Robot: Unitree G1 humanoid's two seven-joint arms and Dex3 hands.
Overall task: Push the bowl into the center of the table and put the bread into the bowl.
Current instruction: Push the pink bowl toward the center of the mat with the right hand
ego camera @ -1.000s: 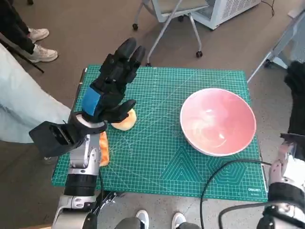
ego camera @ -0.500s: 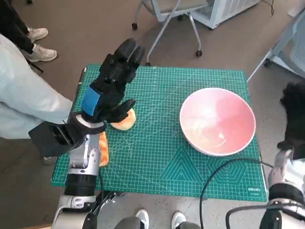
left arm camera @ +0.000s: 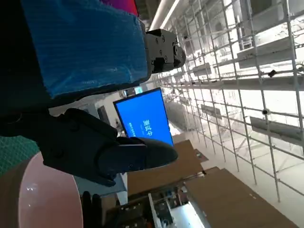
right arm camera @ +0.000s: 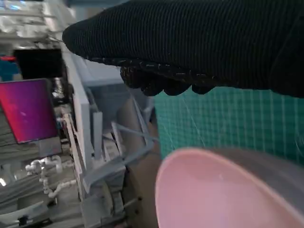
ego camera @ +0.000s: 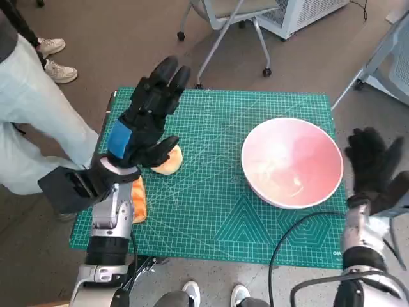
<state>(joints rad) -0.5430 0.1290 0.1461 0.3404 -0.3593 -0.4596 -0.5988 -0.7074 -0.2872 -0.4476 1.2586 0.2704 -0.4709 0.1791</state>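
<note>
A pink bowl (ego camera: 291,162) stands on the right part of the green cutting mat (ego camera: 217,211); the wrist views show its rim (left arm camera: 28,199) (right arm camera: 223,190) too. Bread (ego camera: 169,162), a pale golden roll, lies at the mat's left. My left hand (ego camera: 146,115) hovers above the bread with fingers spread and holds nothing. My right hand (ego camera: 372,163), in its black glove (right arm camera: 199,42), is raised just off the mat's right edge beside the bowl, fingers apart, apart from the bowl.
An orange piece (ego camera: 138,199) lies by the mat's left edge, partly under my left forearm. A person's legs in pale trousers (ego camera: 38,121) stand at the left. A wheeled chair (ego camera: 230,25) stands beyond the table. A black cable (ego camera: 300,230) crosses the front right corner.
My right hand has come in from the right edge and lower, closer to the bowl. The person's legs at the left have shifted. The left hand, bread and bowl have stayed put.
</note>
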